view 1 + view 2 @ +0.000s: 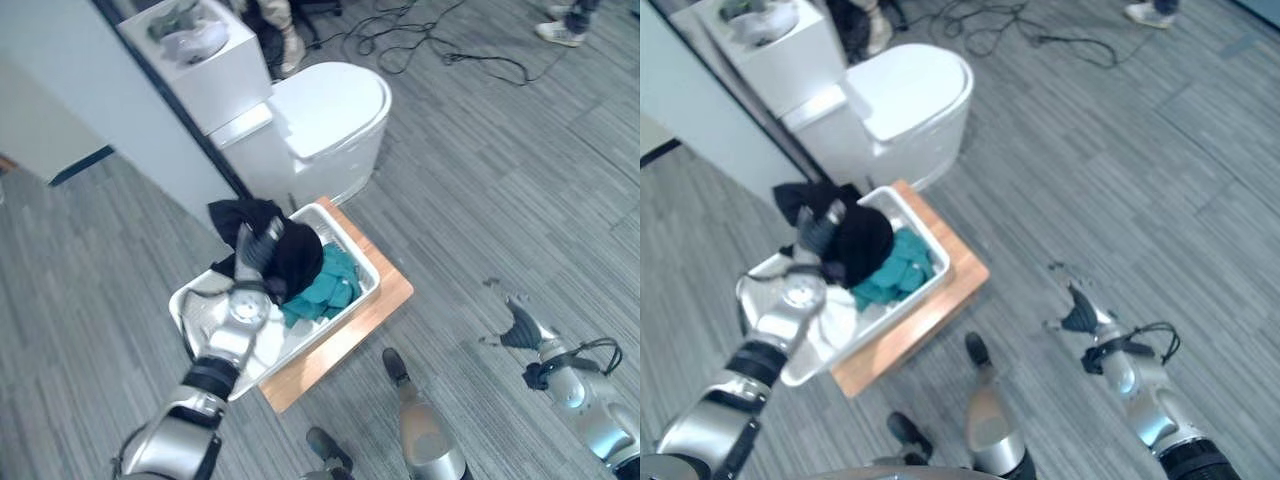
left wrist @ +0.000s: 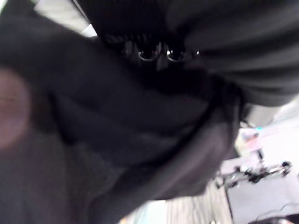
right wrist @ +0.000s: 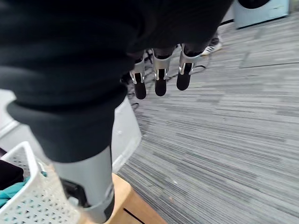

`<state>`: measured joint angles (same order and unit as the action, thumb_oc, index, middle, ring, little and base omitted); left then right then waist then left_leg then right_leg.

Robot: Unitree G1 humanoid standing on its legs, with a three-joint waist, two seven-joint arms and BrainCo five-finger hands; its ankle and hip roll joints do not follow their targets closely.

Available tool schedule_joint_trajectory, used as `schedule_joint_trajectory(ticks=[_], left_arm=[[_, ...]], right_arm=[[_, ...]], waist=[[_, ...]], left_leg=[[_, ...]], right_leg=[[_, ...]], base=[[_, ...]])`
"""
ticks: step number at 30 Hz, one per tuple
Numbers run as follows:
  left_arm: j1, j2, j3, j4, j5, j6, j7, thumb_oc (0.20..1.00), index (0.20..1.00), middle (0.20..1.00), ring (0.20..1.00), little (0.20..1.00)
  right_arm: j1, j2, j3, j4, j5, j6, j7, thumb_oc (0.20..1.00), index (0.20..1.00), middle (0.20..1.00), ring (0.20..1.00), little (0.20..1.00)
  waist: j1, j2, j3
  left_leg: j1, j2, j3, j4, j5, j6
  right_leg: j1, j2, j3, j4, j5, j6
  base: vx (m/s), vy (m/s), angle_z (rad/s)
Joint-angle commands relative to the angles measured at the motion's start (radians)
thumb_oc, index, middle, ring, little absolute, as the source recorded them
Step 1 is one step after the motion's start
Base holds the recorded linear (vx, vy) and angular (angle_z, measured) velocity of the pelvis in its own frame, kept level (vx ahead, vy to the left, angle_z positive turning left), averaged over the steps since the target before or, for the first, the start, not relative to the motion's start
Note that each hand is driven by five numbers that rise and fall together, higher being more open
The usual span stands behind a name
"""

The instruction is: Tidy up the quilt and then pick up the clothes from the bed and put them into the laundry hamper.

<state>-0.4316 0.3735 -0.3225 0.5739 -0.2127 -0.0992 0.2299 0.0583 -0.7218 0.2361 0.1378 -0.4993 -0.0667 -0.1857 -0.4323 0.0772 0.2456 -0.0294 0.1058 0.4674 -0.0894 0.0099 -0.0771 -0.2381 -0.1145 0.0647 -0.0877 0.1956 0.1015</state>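
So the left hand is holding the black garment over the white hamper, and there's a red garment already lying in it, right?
Not quite. The garment already in the white hamper is teal, not red, as the left eye view shows. The rest holds: the left hand holds the black garment over the hamper.

Right hand (image 3: 161, 74) — fingers straight — above floor (image 3: 233, 135).

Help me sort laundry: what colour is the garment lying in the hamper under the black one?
Teal garment, clearest in the left eye view.
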Motion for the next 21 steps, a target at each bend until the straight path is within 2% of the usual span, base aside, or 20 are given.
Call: schedule_joint_trajectory(ticks=[1, 6, 9, 13, 14, 15, 16, 18, 21], left_arm=[[-0.073, 0.001, 0.02, 0.024, -0.123, -0.028, -0.069, 1.0, 1.0, 1.0, 1.0, 1.0], [-0.007, -0.006, 0.016, -0.037, -0.201, -0.047, -0.117, 1.0, 1.0, 1.0, 1.0, 1.0], [0.053, 0.044, 0.032, -0.129, -0.228, -0.066, -0.146, 1.0, 1.0, 1.0, 1.0, 1.0], [0.104, 0.118, 0.103, -0.241, -0.144, -0.093, -0.103, 1.0, 1.0, 1.0, 1.0, 1.0], [0.105, 0.118, 0.103, -0.242, -0.144, -0.093, -0.103, 1.0, 1.0, 1.0, 1.0, 1.0], [0.12, 0.162, 0.151, -0.254, -0.107, -0.101, -0.07, 1.0, 1.0, 1.0, 1.0, 1.0], [0.131, 0.192, 0.189, -0.238, -0.078, -0.109, -0.037, 1.0, 1.0, 1.0, 1.0, 1.0], [0.146, 0.213, 0.21, -0.229, -0.064, -0.114, -0.029, 1.0, 1.0, 1.0, 1.0, 1.0], [0.235, 0.243, 0.26, -0.159, -0.049, -0.096, -0.046, 1.0, 1.0, 1.0, 1.0, 1.0]], right_arm=[[-0.107, -0.009, 0.012, 0.03, 0.005, 0.002, -0.007, 1.0, 1.0, 1.0, 1.0, 1.0], [-0.121, -0.012, 0.047, 0.043, 0.026, -0.012, 0.017, 1.0, 1.0, 1.0, 1.0, 1.0], [-0.107, -0.027, 0.048, 0.043, 0.029, -0.021, 0.03, 1.0, 1.0, 1.0, 1.0, 1.0], [-0.08, -0.014, 0.048, 0.054, 0.027, -0.039, 0.037, 1.0, 1.0, 1.0, 1.0, 1.0], [-0.079, -0.014, 0.048, 0.054, 0.027, -0.039, 0.037, 1.0, 1.0, 1.0, 1.0, 1.0], [-0.072, -0.01, 0.041, 0.063, 0.035, -0.046, 0.039, 1.0, 1.0, 1.0, 1.0, 1.0], [-0.065, -0.001, 0.036, 0.084, 0.044, -0.046, 0.036, 1.0, 1.0, 1.0, 1.0, 1.0], [-0.061, 0.006, 0.028, 0.103, 0.05, -0.043, 0.035, 1.0, 1.0, 1.0, 1.0, 1.0], [-0.044, 0.056, -0.001, 0.198, 0.106, -0.025, 0.029, 1.0, 1.0, 1.0, 1.0, 1.0]], waist=[[0.011, 0.01, 0.034], [0.02, 0.018, 0.036], [0.036, 0.021, 0.021], [0.079, 0.009, -0.003], [0.078, 0.009, -0.002], [0.105, 0.002, -0.011], [0.123, -0.005, -0.02], [0.132, -0.009, -0.022], [0.149, -0.016, -0.03]], left_leg=[[0.066, 0.102, -0.019, 0.002, 0.022, -0.091], [0.096, 0.103, -0.027, 0.002, 0.02, -0.092], [0.123, 0.106, -0.032, 0.002, 0.016, -0.094], [0.152, 0.111, -0.052, 0.002, 0.017, -0.096], [0.156, 0.11, -0.053, 0.002, 0.011, -0.096], [0.169, 0.111, -0.064, 0.002, 0.009, -0.098], [0.18, 0.113, -0.073, 0.002, 0.008, -0.099], [0.185, 0.114, -0.078, 0.002, 0.008, -0.099], [0.195, 0.116, -0.085, 0.002, 0.011, -0.099]], right_leg=[[0.061, -0.044, -0.041, 0.012, -0.156, 0.092], [0.097, -0.044, -0.054, 0.012, -0.168, 0.081], [0.138, -0.043, -0.067, 0.012, -0.177, 0.076], [0.192, -0.042, -0.091, 0.01, -0.188, 0.067], [0.196, -0.043, -0.092, 0.011, -0.194, 0.069], [0.22, -0.042, -0.104, 0.011, -0.199, 0.068], [0.241, -0.042, -0.115, 0.011, -0.205, 0.066], [0.25, -0.042, -0.121, 0.011, -0.208, 0.065], [0.269, -0.042, -0.129, 0.011, -0.206, 0.064]], base=[[0.0, 0.0, 0.0], [0.04, 0.008, 0.06], [0.06, -0.014, 0.1], [0.04, -0.047, 0.15], [0.04, -0.045, 0.24], [0.03, -0.052, 0.25], [0.0, -0.068, 0.26], [-0.01, -0.027, 0.2], [0.0, 0.011, 0.15]])
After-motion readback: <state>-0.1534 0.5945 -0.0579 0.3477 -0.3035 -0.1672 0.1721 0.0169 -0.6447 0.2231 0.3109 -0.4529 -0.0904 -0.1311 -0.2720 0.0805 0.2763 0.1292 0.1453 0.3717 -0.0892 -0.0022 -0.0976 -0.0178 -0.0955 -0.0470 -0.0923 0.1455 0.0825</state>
